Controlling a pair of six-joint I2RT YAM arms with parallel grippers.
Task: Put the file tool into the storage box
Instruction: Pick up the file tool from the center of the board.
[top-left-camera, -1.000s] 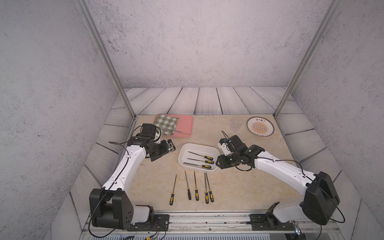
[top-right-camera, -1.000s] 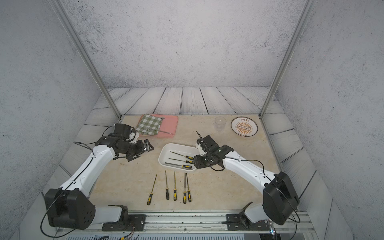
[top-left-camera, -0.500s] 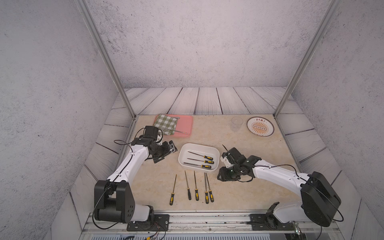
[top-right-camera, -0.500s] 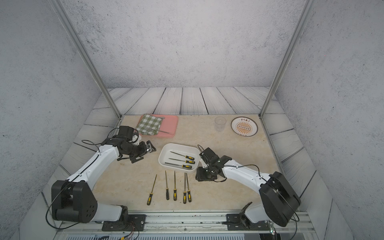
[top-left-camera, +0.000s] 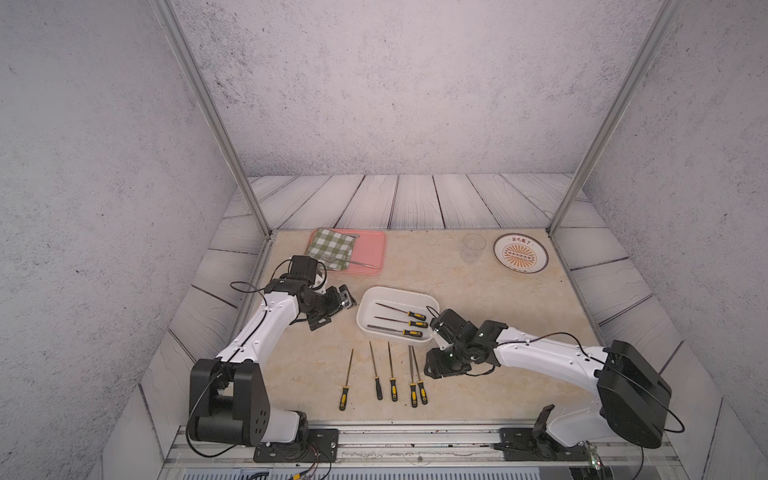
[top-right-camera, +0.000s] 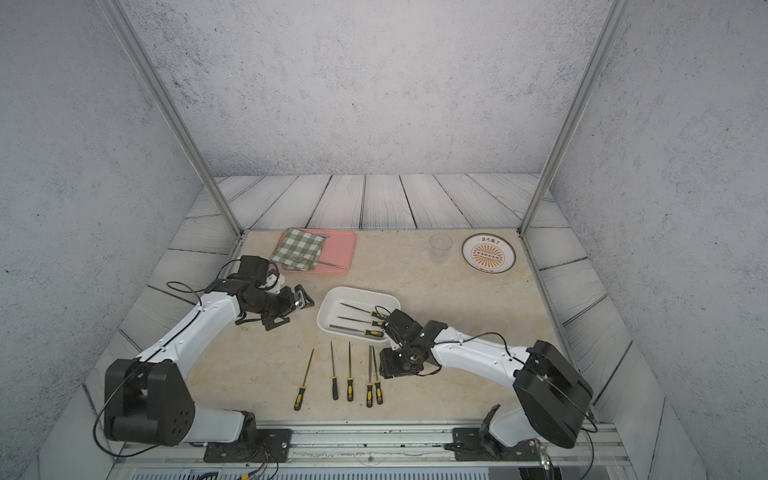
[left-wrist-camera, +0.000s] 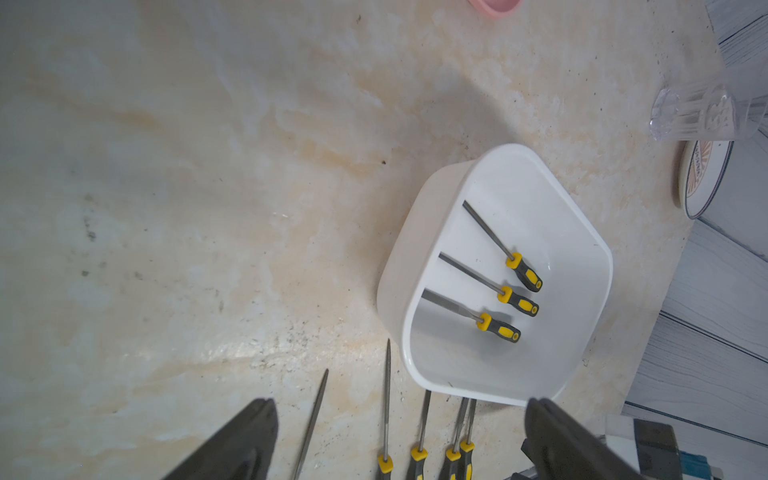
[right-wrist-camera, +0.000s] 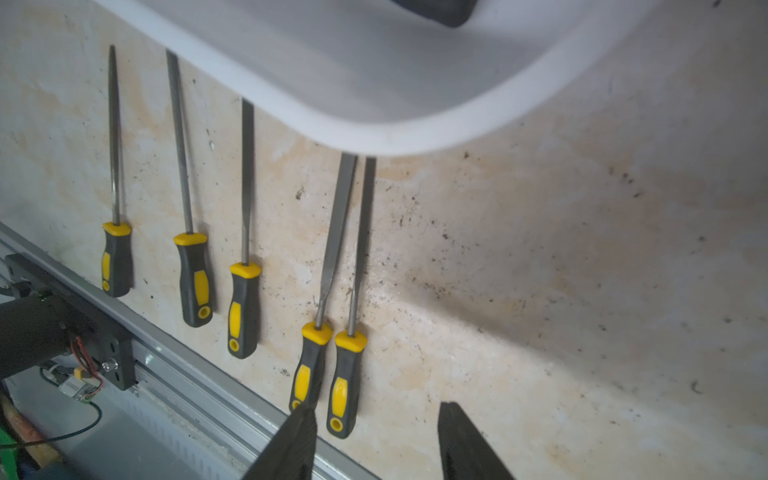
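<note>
Storage box: The white storage box (top-left-camera: 397, 296) (top-right-camera: 353, 296) sits mid-table on the beige marbled tabletop (top-left-camera: 498, 299), between the two arms.
Files in box: Three yellow-and-black-handled files lie side by side on its floor: the far file (top-left-camera: 401, 311), the middle file (top-left-camera: 400, 321) and the near file (top-left-camera: 395, 331), all with handles toward the right arm's side.
Files on table: Five more lie in a row between the box and the front rail, tips toward the box. They are a lone file (top-left-camera: 346, 380) on the left arm's side, two single files (top-left-camera: 375, 371) (top-left-camera: 392, 372), and a close pair (top-left-camera: 411, 376) (top-left-camera: 419, 376) whose handles lie just beside each other.
Right gripper: The right gripper (right-wrist-camera: 377, 409) hangs low over the handle end of the pair, jaws apart with nothing between them. In the wrist view one fingertip (right-wrist-camera: 305, 415) overlaps the butt of a handle; contact cannot be judged.
Left gripper: The left gripper (left-wrist-camera: 401, 405) (top-left-camera: 345, 297) hovers beside the box on the left arm's side, jaws spread wide and empty.
Back of table: A pink tray (top-left-camera: 370, 249) carries a green checked cloth (top-left-camera: 330, 248) and a fork (top-left-camera: 365, 262). A clear cup (top-left-camera: 473, 245) stands near a patterned plate (top-left-camera: 520, 252).
</note>
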